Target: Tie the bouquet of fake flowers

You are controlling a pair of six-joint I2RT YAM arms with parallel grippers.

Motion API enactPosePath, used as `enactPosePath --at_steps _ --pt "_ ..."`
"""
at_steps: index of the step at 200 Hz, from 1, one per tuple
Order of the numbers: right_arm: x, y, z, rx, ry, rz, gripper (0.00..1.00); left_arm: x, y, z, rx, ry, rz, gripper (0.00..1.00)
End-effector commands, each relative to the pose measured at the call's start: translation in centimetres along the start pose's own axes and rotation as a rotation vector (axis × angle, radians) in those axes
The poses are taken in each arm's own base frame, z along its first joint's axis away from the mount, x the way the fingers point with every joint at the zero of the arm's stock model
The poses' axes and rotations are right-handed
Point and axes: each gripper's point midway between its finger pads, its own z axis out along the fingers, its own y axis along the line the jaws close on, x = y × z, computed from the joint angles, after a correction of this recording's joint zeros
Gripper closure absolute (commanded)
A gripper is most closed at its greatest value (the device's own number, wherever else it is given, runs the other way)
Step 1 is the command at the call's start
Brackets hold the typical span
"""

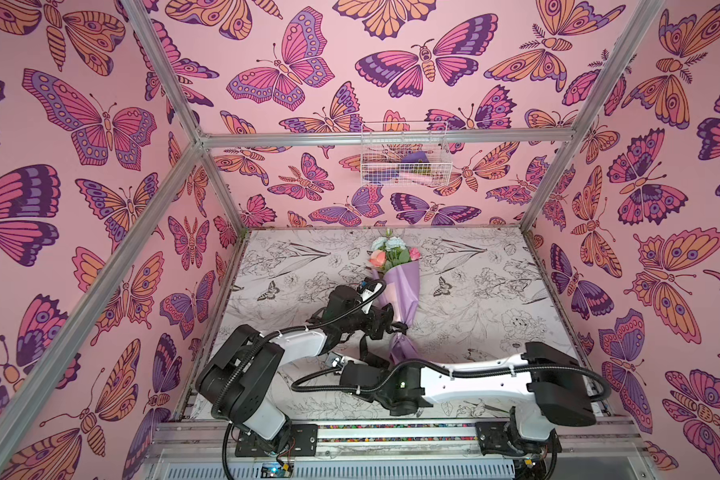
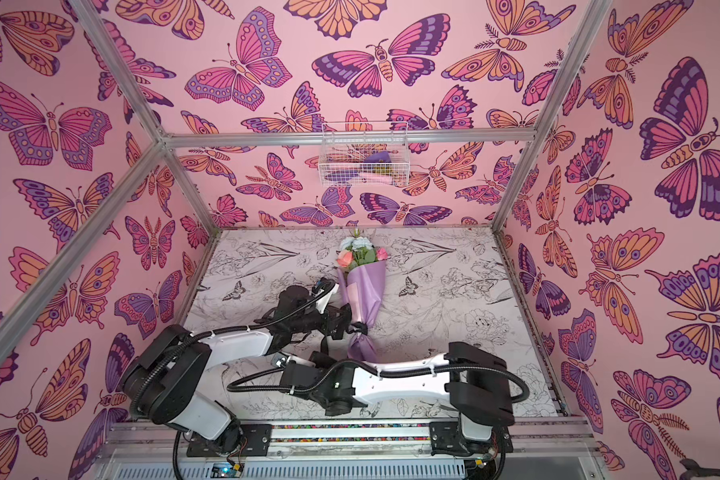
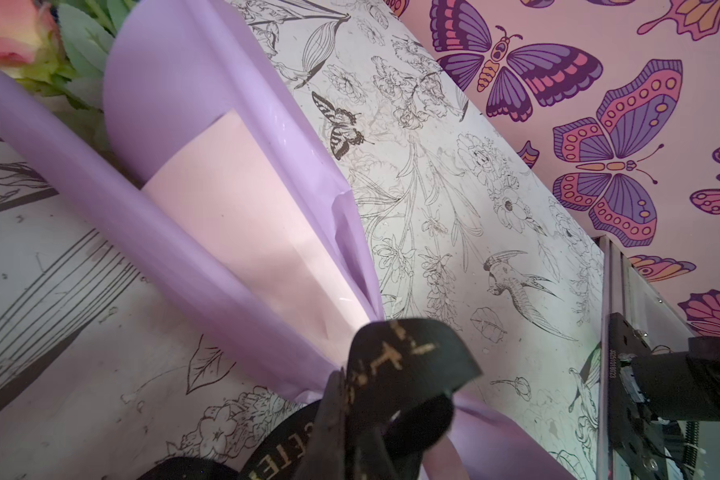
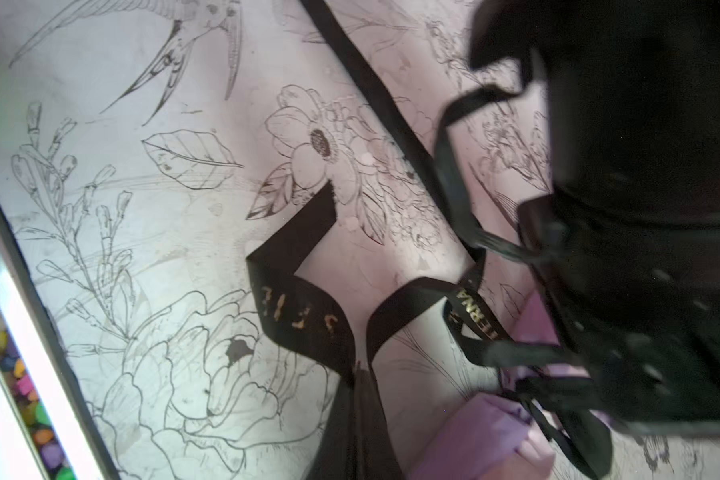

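One bouquet of fake flowers (image 1: pixel 396 291) lies along the middle of the bench (image 1: pixel 495 299), its blooms pointing to the far wall and its gathered end toward the near edge. Two coral-pink blooms and a pale blue-white cluster show above green leaves, wrapped in lilac paper with a pink inner sheet. One black ribbon (image 3: pixel 412 357) with gold lettering circles the wrapper's narrow waist, and its loose lengths trail over the bench to the near left of the bouquet. Two robot arms reach in from the near edge. The left gripper (image 3: pixel 346 399) sits at the waist on the bouquet's left side, its jaws pressed together on a loop of the ribbon. The right gripper (image 4: pixel 358 378) is low and nearer, also pressed together, pinching a stretch of ribbon (its lettering is too broken to read). One white wire basket (image 1: pixel 404 166) hangs on the far butterfly-patterned wall.
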Motion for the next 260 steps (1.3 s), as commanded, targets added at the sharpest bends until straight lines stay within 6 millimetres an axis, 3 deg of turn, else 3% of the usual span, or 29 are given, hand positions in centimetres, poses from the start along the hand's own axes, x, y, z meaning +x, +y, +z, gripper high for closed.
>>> enactPosePath --at_steps 1,57,122,154,182,224,260 --pt "-1.4 -2.6 -2.7 0.045 -0.097 0.140 1.00 -1.2 0.4 -0.5 -0.019 -0.067 0.007 1.00" --pt "0.3 -7.2 -6.6 0.164 -0.141 0.247 1.00 -2.5 1.4 -1.2 -0.081 -0.182 -0.006 1.00" --pt "1.0 -15.6 -12.0 0.346 -0.214 0.468 1.00 -2.3 0.3 -3.2 -0.052 -0.258 0.045 1.00" --pt "4.4 -19.6 -12.7 0.417 -0.175 0.643 1.00 -1.7 0.1 -4.0 -0.045 -0.300 0.059 1.00" --pt "8.3 -22.1 -13.1 0.486 -0.113 0.787 1.00 -1.2 -0.3 -4.3 -0.039 -0.331 0.072 1.00" --pt "13.4 -22.9 -11.7 0.507 0.024 0.964 1.00 -1.1 -1.2 -3.9 -0.048 -0.364 0.144 1.00" --pt "17.5 -23.4 -10.7 0.545 0.149 1.090 1.00 -2.3 -1.5 -3.5 -0.066 -0.397 0.191 1.00"
